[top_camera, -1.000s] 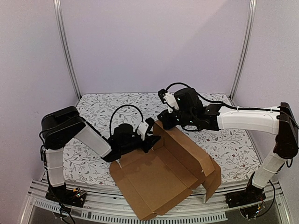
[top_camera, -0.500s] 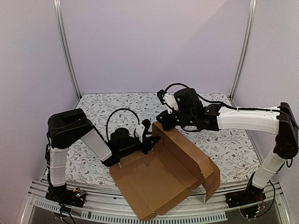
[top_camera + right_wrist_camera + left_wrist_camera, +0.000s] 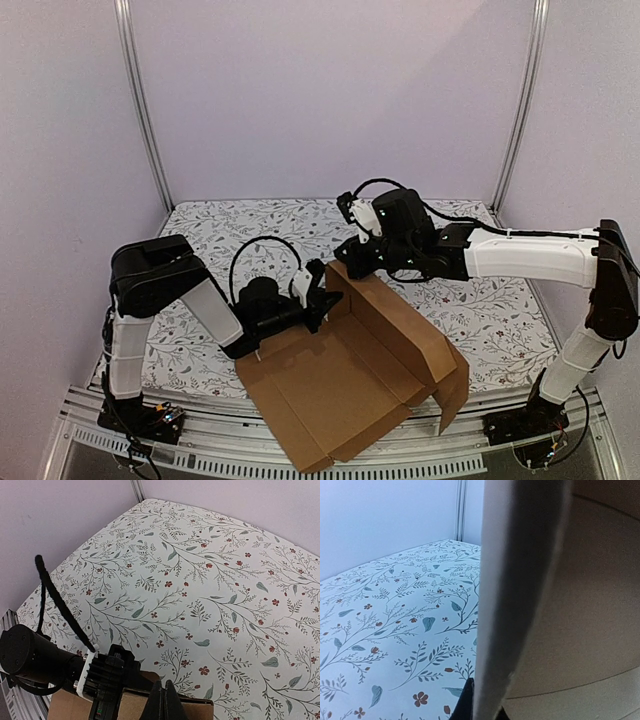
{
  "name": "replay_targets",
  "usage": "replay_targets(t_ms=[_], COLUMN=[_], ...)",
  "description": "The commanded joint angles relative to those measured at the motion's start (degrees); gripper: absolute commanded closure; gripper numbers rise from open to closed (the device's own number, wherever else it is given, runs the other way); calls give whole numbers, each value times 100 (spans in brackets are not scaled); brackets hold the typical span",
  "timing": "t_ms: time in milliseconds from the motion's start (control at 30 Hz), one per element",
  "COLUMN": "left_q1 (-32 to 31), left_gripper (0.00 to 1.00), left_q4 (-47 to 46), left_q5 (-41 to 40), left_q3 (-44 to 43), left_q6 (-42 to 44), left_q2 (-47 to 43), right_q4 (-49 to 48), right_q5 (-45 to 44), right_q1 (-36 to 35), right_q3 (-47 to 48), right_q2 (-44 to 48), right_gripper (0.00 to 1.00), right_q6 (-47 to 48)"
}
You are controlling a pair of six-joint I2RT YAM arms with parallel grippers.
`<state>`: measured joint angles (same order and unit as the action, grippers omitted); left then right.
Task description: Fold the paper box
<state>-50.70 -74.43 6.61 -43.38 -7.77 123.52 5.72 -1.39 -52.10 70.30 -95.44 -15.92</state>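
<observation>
Partly folded, the brown paper box [image 3: 335, 390] lies open, one wall raised.

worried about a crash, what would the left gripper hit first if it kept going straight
The paper box: its raised flap sits edge-on right at the left gripper, so contact is probably immediate.

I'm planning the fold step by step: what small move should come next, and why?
Probably the left gripper should swing the end tab in its jaws inward along the base, since the right gripper holds the back wall of the paper box upright.
</observation>
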Motion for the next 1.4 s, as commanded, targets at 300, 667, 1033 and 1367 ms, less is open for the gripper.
replay_targets(t_ms=[300, 667, 1033, 1367], left_q1=[-69, -116, -119, -166], left_gripper=[100, 100, 99, 99], left_q4=[-149, -42, 32, 69], left_q5=[-403, -441, -490, -553], left_q3=[40, 22, 40, 57], left_q6=[306, 383, 452, 506], left_q2=[-81, -70, -133, -118], right_q4=[493, 362, 359, 467], right_q5=[61, 69, -260, -292], right_q1=[-169, -210, -272, -272], right_q3=[280, 144, -515, 37], right_q2=[151, -210, -420, -86], right_gripper=[100, 100, 100, 100], right_q6=[-3, -75, -204, -120])
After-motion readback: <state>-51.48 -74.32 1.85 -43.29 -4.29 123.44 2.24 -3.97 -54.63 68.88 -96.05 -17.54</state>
